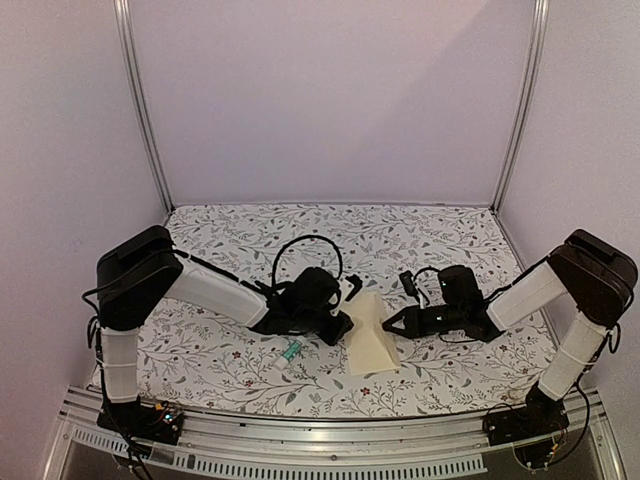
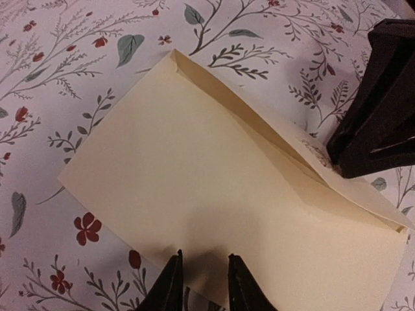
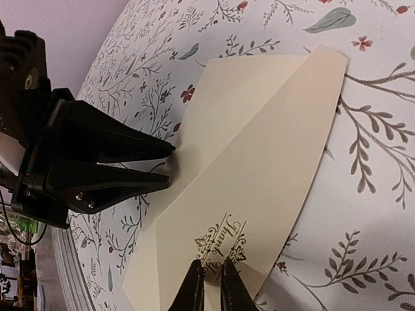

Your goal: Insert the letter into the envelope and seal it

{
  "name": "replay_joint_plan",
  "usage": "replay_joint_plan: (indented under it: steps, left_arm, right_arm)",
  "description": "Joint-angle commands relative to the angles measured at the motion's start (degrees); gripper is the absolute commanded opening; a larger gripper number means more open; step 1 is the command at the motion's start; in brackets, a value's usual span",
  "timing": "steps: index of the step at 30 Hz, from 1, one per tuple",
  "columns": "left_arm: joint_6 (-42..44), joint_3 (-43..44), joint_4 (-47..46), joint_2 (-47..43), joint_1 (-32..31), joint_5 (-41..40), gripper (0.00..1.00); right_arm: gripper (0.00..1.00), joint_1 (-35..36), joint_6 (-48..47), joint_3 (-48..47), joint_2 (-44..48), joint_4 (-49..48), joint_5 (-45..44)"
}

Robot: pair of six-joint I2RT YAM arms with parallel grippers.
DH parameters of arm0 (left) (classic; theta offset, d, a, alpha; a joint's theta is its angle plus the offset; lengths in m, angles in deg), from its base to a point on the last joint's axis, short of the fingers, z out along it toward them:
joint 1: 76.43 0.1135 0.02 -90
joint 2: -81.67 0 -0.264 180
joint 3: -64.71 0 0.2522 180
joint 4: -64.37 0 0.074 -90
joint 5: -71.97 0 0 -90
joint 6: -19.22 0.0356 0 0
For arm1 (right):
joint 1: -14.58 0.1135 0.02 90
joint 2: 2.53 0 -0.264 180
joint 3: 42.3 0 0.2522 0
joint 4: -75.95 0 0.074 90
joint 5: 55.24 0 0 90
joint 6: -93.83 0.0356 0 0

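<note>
Top external view first, Ben: where is the envelope (image 1: 370, 340)?

Ana, it lies on the floral cloth (image 1: 450, 240), toward the near edge, with one gripper at either side of it. Its flap (image 3: 259, 181) is lifted off the body, so from above the paper looks like a small tent.

What is the right gripper (image 1: 389, 325) touching?

The flap. On the right wrist view its fingers (image 3: 194, 288) stand almost together, pushing on the flap's outer face at the printed "Thank you" emblem (image 3: 224, 243).

And the left gripper (image 1: 347, 323)?

It sits at the envelope's opposite long edge. The left wrist view shows its fingers (image 2: 170, 285) a little apart, tips over that edge, with cream paper showing in the gap. So it's parted slightly and clamped on nothing. Whether the tips press down on the paper I cannot tell.

Do the two grippers touch each other?

No, the envelope's body lies between them, and the fold line of the flap runs across it from corner to corner.

Anything else by the envelope?

One small teal thing (image 1: 291, 350) on the cloth, near the envelope's left side but apart from it, too small to name.
</note>
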Motion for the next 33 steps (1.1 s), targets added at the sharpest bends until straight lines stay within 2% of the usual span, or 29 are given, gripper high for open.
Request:
replay_joint_plan:
  steps: [1, 21, 25, 29, 33]
  left_arm:
    - [0.7, -0.9, -0.8, 1.2, 1.0, 1.4, 0.24]
    - [0.6, -1.4, -3.2, 0.6, 1.0, 2.8, 0.2]
    - [1.1, -2.0, -7.0, -1.1, 0.9, 6.5, 0.19]
    - [1.7, 0.3, -9.0, -1.1, 0.9, 9.0, 0.19]
    - [-1.4, 4.2, -9.5, 2.0, 2.1, 9.6, 0.13]
  right_arm:
    - [0.13, 0.9, -0.4, -1.7, -2.0, -1.1, 0.7]
    - [0.13, 3.4, 0.0, -3.2, -9.6, -1.7, -2.1]
    - [0.13, 3.4, 0.3, -1.9, -10.3, -2.4, -3.1]
    - [0.11, 3.4, 0.6, -0.9, -10.8, -3.1, -3.4]
    - [0.06, 3.4, 0.9, 0.4, -10.8, -4.2, -3.3]
